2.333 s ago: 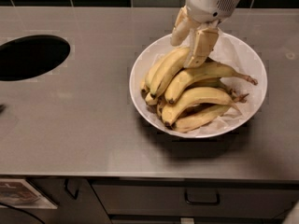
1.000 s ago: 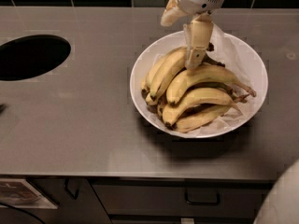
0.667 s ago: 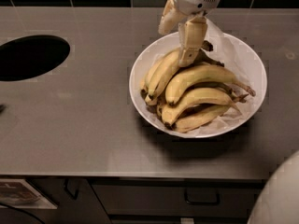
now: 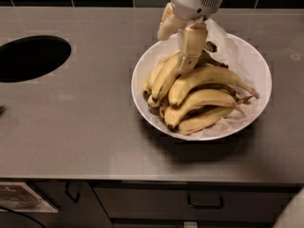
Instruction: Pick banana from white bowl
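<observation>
The white bowl (image 4: 256, 65), lined with crinkled paper, sits on the grey counter and holds several yellow bananas. The banana (image 4: 164, 77) with the thick blackened stem lump lies at the top left of the pile, its stem pointing to the back. My gripper (image 4: 174, 53) hangs over the bowl's back left part. Its fingers are apart: one finger (image 4: 167, 22) is above the rim and the other (image 4: 192, 44) reaches down onto the stem end of that banana. Nothing is lifted.
A round dark hole (image 4: 31, 57) is cut in the counter at the left. A dark tiled wall runs along the back. Drawers with handles (image 4: 205, 204) sit below the front edge.
The gripper has shifted left and slightly back over the bowl, from the pile's middle to its back left. The top middle banana has shifted slightly, its stem end now nearer the front.
</observation>
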You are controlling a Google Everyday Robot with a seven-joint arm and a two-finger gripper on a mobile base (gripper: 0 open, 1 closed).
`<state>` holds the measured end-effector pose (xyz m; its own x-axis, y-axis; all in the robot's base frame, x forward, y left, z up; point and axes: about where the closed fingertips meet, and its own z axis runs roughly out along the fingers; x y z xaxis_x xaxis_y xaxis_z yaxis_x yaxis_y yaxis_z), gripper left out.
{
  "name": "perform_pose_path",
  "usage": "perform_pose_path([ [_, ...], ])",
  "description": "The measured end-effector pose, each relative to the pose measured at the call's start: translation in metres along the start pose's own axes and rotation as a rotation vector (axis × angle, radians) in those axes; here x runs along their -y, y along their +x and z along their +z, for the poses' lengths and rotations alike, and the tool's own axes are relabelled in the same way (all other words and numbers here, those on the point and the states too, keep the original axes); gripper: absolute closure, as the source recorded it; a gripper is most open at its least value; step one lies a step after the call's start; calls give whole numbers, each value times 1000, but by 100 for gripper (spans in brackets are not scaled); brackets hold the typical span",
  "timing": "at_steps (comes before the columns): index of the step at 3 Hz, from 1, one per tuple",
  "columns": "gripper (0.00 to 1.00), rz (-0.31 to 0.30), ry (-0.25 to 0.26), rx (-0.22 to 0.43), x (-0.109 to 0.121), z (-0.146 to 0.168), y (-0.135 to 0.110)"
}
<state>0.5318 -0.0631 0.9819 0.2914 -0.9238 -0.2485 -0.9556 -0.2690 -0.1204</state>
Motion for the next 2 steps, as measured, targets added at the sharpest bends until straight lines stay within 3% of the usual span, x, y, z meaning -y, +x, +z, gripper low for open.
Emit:
perform_pose_path([
  [1, 32, -1, -11, 5, -3, 3, -4],
  [2, 51, -3, -15, 6, -3, 4, -7],
])
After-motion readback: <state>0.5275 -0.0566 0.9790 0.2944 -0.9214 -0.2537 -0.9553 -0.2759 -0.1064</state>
